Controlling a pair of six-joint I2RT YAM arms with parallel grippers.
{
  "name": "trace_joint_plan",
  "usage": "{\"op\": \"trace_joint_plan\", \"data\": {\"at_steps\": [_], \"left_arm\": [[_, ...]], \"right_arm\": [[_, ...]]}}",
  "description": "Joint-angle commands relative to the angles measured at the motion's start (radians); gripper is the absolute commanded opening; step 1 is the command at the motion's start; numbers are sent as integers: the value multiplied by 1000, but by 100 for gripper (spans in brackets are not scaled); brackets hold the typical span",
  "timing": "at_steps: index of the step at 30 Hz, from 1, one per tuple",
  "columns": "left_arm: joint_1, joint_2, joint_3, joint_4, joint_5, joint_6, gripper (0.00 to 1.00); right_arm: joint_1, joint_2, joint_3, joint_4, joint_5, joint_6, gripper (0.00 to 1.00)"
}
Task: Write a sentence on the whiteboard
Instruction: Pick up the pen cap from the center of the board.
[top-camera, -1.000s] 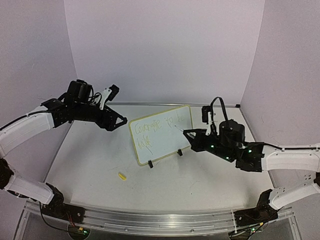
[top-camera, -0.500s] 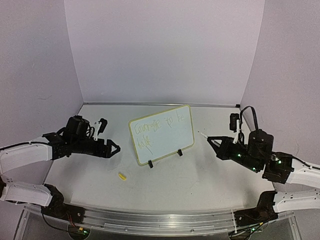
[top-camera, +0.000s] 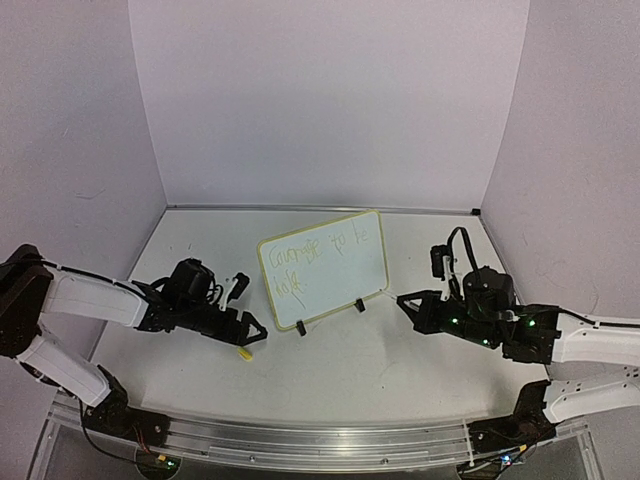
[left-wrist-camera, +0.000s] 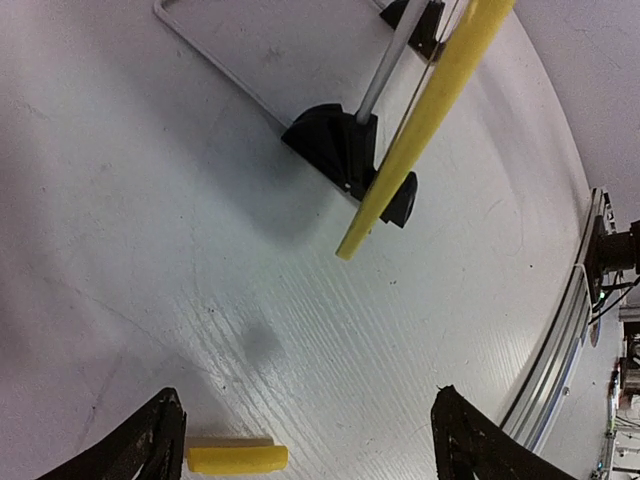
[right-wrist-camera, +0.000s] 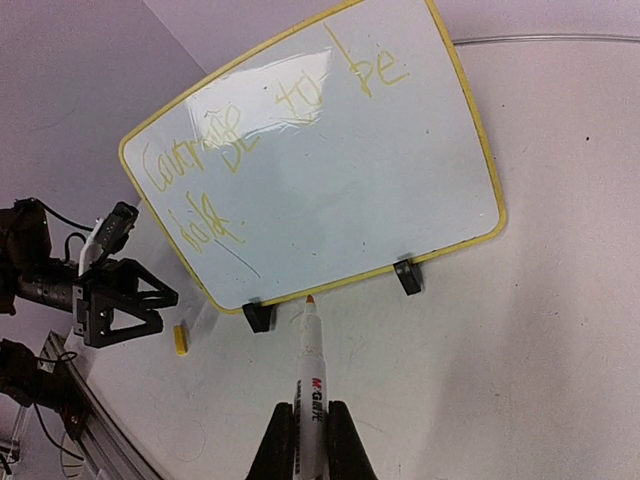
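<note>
Beside one whiteboard (top-camera: 322, 268): one yellow piece (left-wrist-camera: 237, 458), left end effector (left-wrist-camera: 305, 425) released, right end effector (right-wrist-camera: 308, 435) grasping one marker (right-wrist-camera: 307, 370)

Yellow-framed whiteboard (top-camera: 324, 268) upright on black feet mid-table, faint yellow-green sentence (top-camera: 317, 258) in two lines

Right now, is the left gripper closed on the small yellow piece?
No, the left gripper is open, with the yellow piece lying on the table.
</note>
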Motion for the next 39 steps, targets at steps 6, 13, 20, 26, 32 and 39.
{"op": "trace_joint_plan", "data": {"at_steps": [6,13,20,26,32,39], "left_arm": [[-88,54,33,-20,-103,-55,82],[-175,-60,-4,-129,-323,-205,82],[-181,-191,-28,-240,-430,-337,82],[-181,-207,-32,-272,-354,-472,82],[-181,-200,-42,-257,-321,-537,81],[-181,-126,-31,-219,-279,-546,80]], "right_arm": [[0,23,5,64,-5,26,0],[0,30,-7,77,3,33,0],[1,53,-10,94,-4,35,0],[0,66,-16,112,-3,40,0],[1,69,-20,118,0,43,0],[1,67,-24,118,5,51,0]]}}
